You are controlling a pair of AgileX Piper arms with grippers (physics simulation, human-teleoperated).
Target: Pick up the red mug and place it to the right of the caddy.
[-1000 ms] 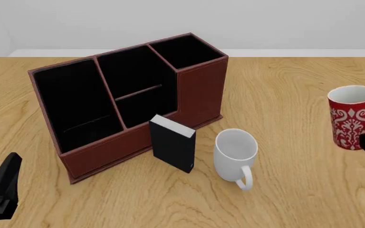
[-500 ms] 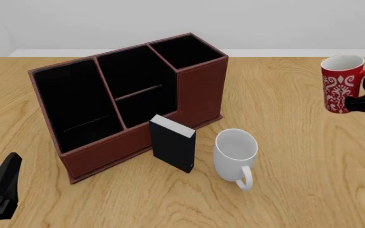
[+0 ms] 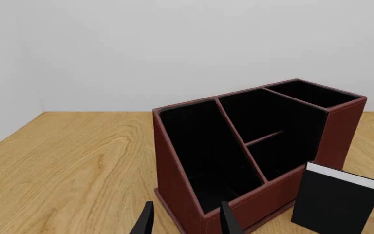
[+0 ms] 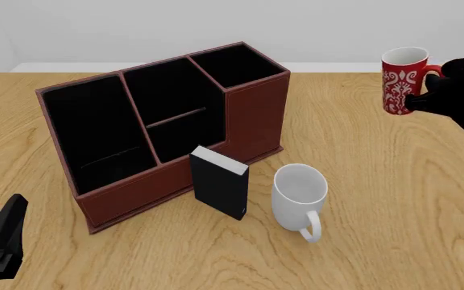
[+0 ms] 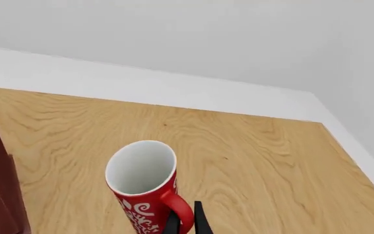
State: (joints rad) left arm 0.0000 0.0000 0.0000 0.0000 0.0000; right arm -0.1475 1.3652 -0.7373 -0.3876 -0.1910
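Wood-grain table [image 4: 377, 181]: it fills your front view, with a pale wall behind its far edge.
Caddy [image 4: 164, 130]: your biggest object, reddish-brown with black-lined compartments, standing left of centre on the table. In the left wrist view the caddy [image 3: 252, 151] faces you with its open side.
Right arm and right gripper [image 4: 419, 96]: you come in from the right edge of the front view, well above the table. Your fingers are closed on the red mug's handle; in the right wrist view the right gripper [image 5: 185, 222] shows two dark fingertips pinching the handle at the bottom edge.
White mug [image 4: 299, 194]: it stands on the table in front of the caddy's right end, handle toward you, just right of the black box.
Black box [image 4: 218, 182]: upright, book-like, with a white top edge, standing close against the caddy's low front wall. You also see the black box [image 3: 333, 200] in the left wrist view.
Red mug [image 4: 402, 80]: you hold it upright in the air, to the right of the caddy and well apart from it, toward the far side of the table. The red mug [image 5: 144, 187] shows its white interior and patterned red wall.
Left gripper [image 3: 185, 222]: your fingers stand apart with nothing between them, low at the near left corner of the table, aimed at the caddy. In the front view only the left gripper [image 4: 0, 241] dark body shows.
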